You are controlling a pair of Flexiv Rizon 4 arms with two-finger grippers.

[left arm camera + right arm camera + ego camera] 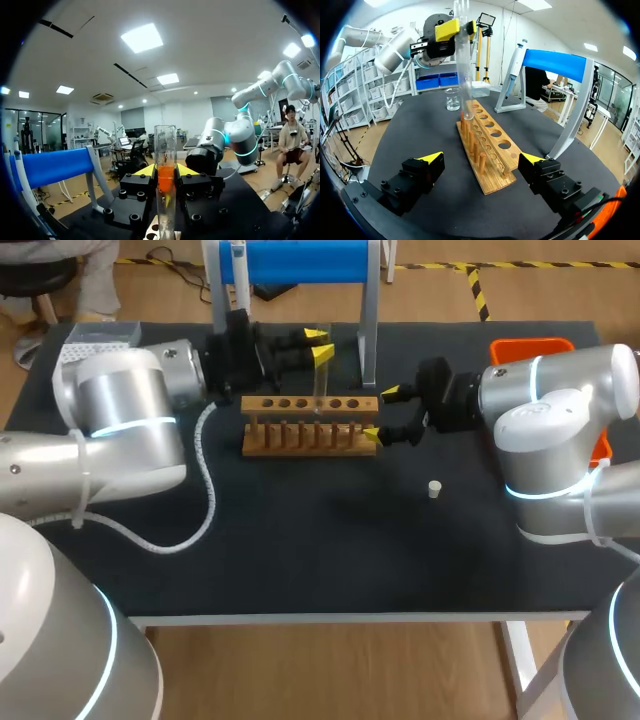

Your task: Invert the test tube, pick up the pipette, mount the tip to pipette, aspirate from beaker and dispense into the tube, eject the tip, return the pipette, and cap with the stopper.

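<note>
Right claw (482, 159) gapes released, level, flanking one end of the wooden peg rack (310, 425). Left claw (319, 345) grips the clear glass test tube (320, 380) upright over it.

Black table (320, 560): wooden rack (310, 430) centre-far; white stopper (435, 489) to its near right; blue stand (300, 262) far edge; orange bin (530, 347) far right.

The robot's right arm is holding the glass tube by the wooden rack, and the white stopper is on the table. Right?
No, the jaws of the left arm hold the glass tube by the wooden rack; the head view shows it. The white stopper is on the table.
</note>
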